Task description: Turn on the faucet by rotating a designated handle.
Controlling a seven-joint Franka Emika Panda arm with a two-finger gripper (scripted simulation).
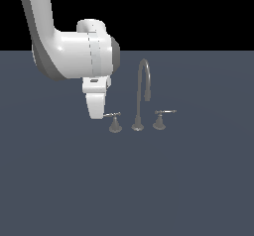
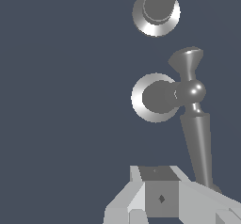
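The faucet (image 1: 141, 98) sits mid-desk (image 1: 127, 190). The handle (image 1: 113, 115) is the lever on the exterior view's left, opposite the spout's outlet. Our gripper (image 1: 96, 112) hangs just beside its free tip; in the wrist view the lever (image 2: 200, 148) runs down to the gripper body (image 2: 162, 197). We cannot tell whether the jaws are apart or together. We judge the lever rigid, smooth metal, pivoting on its cone base (image 2: 153, 98), likely slippery. Best contact is near the tip for leverage: push sideways, no squeeze needed.

handle (image 2: 197, 138) lever tip by gripper (image 2: 162, 204), spout base (image 2: 155, 13) beyond
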